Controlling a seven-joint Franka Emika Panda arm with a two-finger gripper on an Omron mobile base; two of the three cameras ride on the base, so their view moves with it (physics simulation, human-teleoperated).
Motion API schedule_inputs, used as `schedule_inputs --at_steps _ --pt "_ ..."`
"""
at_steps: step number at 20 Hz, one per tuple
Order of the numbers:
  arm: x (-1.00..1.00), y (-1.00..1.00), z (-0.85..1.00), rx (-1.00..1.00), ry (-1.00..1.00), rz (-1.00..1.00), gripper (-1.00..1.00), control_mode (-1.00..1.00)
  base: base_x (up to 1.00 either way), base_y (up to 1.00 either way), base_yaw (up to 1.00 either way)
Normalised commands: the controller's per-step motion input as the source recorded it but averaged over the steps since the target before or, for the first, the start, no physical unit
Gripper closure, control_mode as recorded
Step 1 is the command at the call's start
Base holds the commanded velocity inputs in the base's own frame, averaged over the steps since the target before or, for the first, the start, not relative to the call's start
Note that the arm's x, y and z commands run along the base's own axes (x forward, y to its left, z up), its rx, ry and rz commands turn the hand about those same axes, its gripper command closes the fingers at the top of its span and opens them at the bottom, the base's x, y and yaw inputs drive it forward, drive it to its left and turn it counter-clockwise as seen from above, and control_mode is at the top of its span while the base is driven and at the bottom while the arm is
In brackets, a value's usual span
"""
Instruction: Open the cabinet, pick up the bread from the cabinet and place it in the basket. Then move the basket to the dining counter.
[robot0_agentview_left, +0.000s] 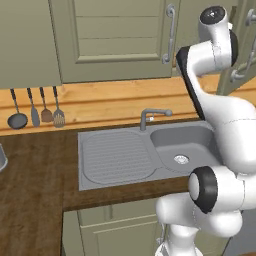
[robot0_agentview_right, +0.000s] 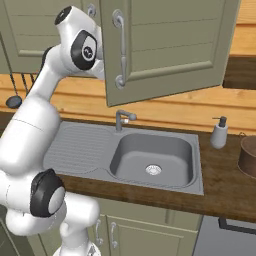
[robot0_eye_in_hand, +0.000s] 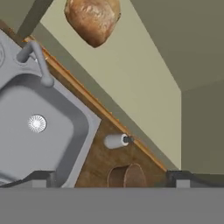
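The cabinet (robot0_agentview_right: 165, 45) stands with its right door swung open; its left door (robot0_agentview_left: 120, 40) is shut. In the hand view the bread (robot0_eye_in_hand: 92, 19), a tan-brown crusty lump, lies on the pale cabinet floor (robot0_eye_in_hand: 131, 87) at the top of the picture. My gripper (robot0_eye_in_hand: 111, 180) is open, nothing between its fingertips (robot0_eye_in_hand: 41, 179), and well apart from the bread. The brown round basket (robot0_agentview_right: 247, 155) sits on the dark worktop right of the sink, and the basket (robot0_eye_in_hand: 127, 176) also shows low in the hand view. The dining counter is out of view.
A grey sink (robot0_agentview_right: 150, 160) with a faucet (robot0_agentview_right: 122, 119) lies below the cabinet. A white soap dispenser (robot0_agentview_right: 219, 132) stands between sink and basket. Utensils (robot0_agentview_left: 35, 112) hang on the wooden wall at left. The open door hangs over the worktop beside my arm.
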Motion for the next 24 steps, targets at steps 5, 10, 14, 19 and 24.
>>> schedule_inputs --at_steps 5,10,14,19,24 --pt "-1.0 -0.72 0.0 0.02 -0.11 0.0 -1.0 -1.0 0.0 0.0 0.0" --pt "-0.9 -0.93 0.17 0.03 -0.14 0.0 -1.0 -1.0 0.0 0.0 0.0" --pt "-0.37 -0.37 0.15 0.08 -0.11 0.0 -1.0 -1.0 0.0 0.0 0.0" --pt "-0.37 0.36 -0.09 0.28 -0.03 0.08 -1.0 -1.0 0.0 0.0 0.0" --pt "-0.05 1.0 -0.2 0.3 0.0 0.15 -1.0 -1.0 0.0 0.0 0.0"
